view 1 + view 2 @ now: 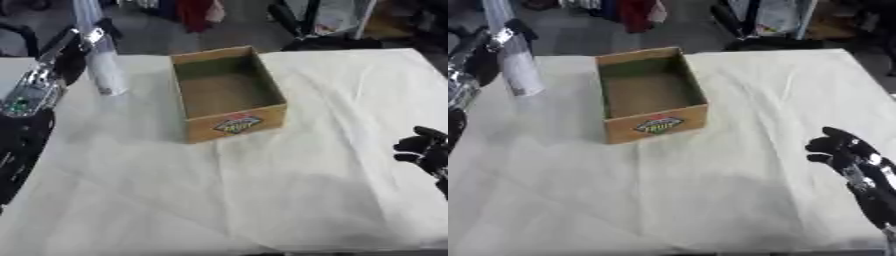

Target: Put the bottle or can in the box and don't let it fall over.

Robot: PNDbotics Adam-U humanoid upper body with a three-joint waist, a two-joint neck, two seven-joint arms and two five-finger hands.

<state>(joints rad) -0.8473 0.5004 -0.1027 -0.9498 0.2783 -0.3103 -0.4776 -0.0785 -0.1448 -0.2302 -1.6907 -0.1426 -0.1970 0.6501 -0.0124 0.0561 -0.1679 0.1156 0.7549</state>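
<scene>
Left hand (77,47) curled round tall clear bottle (101,60), far left of box (229,95); probably light, slippery, tippy; best held mid-body. Right hand (846,150) idle, relaxed.

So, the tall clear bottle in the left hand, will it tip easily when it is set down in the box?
Probably yes. The bottle looks tall and narrow, so it may topple if released while tilted. It appears clear and perhaps empty, so likely light and easy to knock. The cardboard box has low walls, which would likely give little support. The left hand holds it raised.
</scene>
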